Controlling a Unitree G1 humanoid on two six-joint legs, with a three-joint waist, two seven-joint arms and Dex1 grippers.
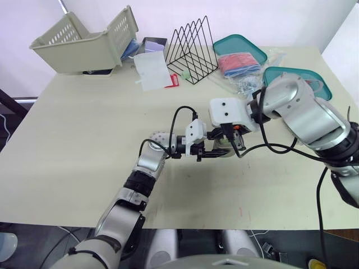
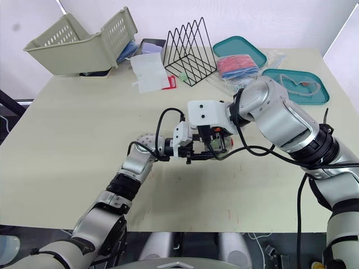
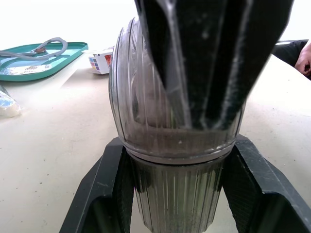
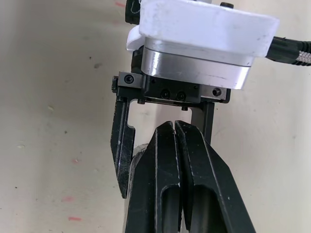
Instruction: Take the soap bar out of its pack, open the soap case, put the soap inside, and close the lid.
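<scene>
From the head camera, a pale table (image 1: 84,140) runs away from the robot. Near its middle the two grippers meet. The left gripper (image 1: 216,152) reaches in from the robot's left with its two black fingers clamped on a clear soap case (image 1: 224,150), holding it just above the tabletop. The right gripper (image 1: 233,143) comes down from above onto the top of the case. Along the far edge are a tipped beige basket (image 1: 84,42), a sheet of paper (image 1: 152,70), a black wire file rack (image 1: 193,50), a bag of red items (image 1: 240,63) and two teal trays (image 1: 241,45), all well apart from the case.

From the left wrist, the soap case (image 3: 146,111) stands close up, ribbed and see-through, with its lid on and a seam running round it. The left gripper's fingers (image 3: 104,194) press on either side of its lower half. The right gripper (image 3: 194,111) has its jaws pressed together, tips touching the upper half. A pale shape shows through the wall; I cannot tell whether it is the soap. Beyond lie a teal tray (image 3: 29,60) holding a grey cord (image 3: 48,46), a small cube with coloured squares (image 3: 101,62) and a person's hand (image 3: 306,56) at the table edge.

From the right wrist, the right gripper (image 4: 173,128) shows both fingers tight against each other, pointing between the left gripper's spread black fingers (image 4: 121,150).
</scene>
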